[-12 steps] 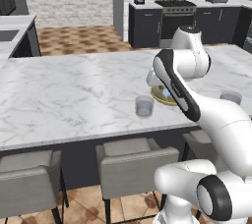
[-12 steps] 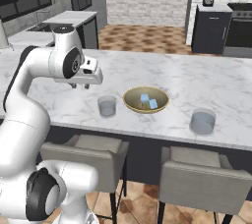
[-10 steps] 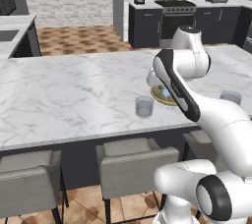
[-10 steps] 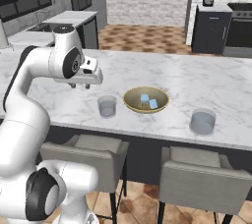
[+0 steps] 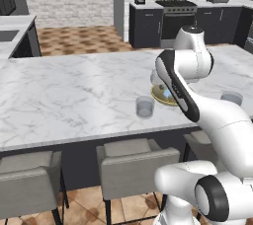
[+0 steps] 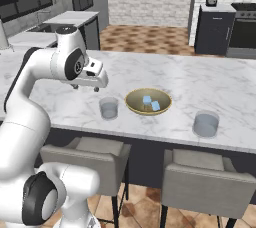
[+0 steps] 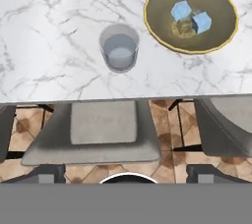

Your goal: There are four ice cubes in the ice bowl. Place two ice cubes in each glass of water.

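Empty fingers (image 6: 88,88) spread wide, hovering left of the near clear tumbler (image 6: 108,107); two pale blue ice cubes (image 7: 191,16) sit in the tan-yellow bowl (image 6: 133,105), further right on the marble table (image 6: 200,79).

White marble island counter (image 5: 74,95) mid-frame – grey stools (image 6: 205,184) tucked along its lower edge, black range (image 5: 175,19) upper right, brown tiled floor (image 6: 150,37).
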